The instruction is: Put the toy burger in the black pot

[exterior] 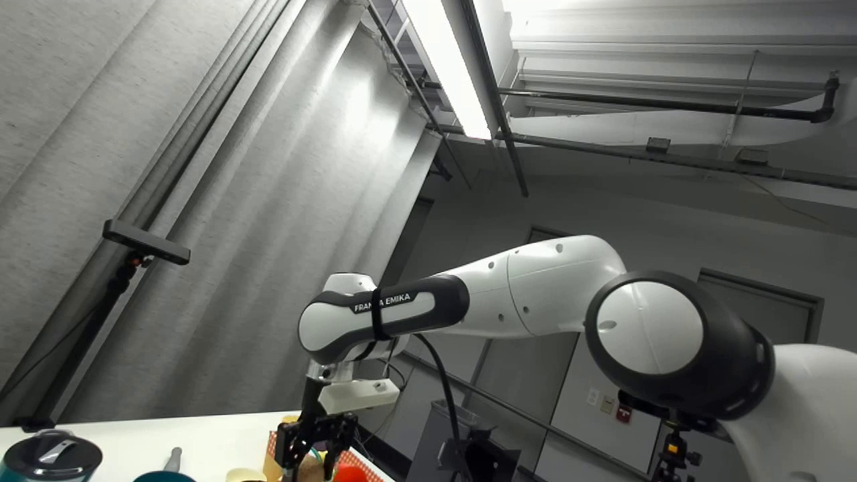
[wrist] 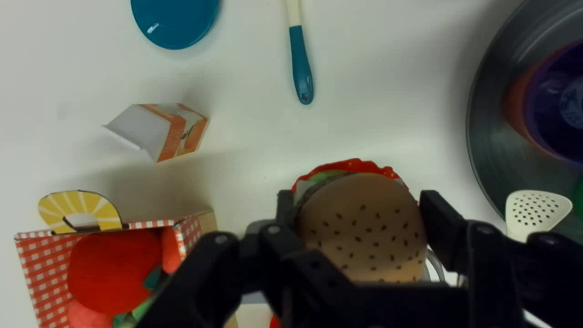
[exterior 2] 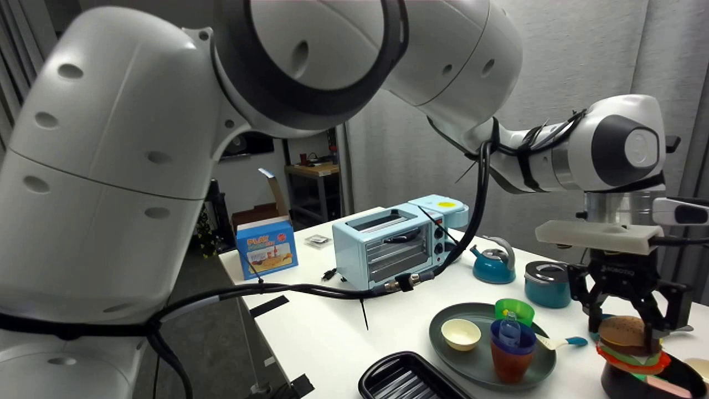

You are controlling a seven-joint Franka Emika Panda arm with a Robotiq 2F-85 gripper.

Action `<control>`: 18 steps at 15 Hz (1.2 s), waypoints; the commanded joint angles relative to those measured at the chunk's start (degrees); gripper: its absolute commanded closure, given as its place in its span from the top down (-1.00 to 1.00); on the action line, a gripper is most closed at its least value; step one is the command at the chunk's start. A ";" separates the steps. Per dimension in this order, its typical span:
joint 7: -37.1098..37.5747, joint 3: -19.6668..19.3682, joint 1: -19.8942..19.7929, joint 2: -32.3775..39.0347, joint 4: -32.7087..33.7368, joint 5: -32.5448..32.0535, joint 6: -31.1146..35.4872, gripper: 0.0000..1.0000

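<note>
The toy burger [exterior 2: 623, 332] has a tan seeded bun top and red, green and white layers. My gripper [wrist: 358, 205] is shut on it, one finger on each side of the bun. The burger fills the space between the fingers in the wrist view [wrist: 364, 232]. In an exterior view the burger appears tilted, just above the black pot [exterior 2: 617, 382], overlapping its rim. Pink and green pieces show inside the pot. I cannot make out the pot in the wrist view. In an exterior view the gripper [exterior: 309, 462] is cut by the bottom edge.
A red-checked box [wrist: 41, 278] of toy food is beside the gripper. A grey plate [exterior 2: 440, 360] holds cups and a bowl. A teal lidded pot [exterior 2: 547, 291], kettle [exterior 2: 494, 269], toaster oven [exterior 2: 354, 255] and black grill pan [exterior 2: 407, 379] stand on the table.
</note>
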 commanded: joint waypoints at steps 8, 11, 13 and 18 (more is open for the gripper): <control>-3.01 -0.18 -1.10 9.64 13.02 -0.44 -0.68 -0.12; -4.16 -0.50 -1.76 11.60 14.70 -0.53 -0.61 -0.12; -4.72 -0.67 -2.16 12.71 15.80 -0.51 -0.78 -0.12; -5.98 -0.75 -2.53 14.55 17.90 -0.73 -1.13 -0.12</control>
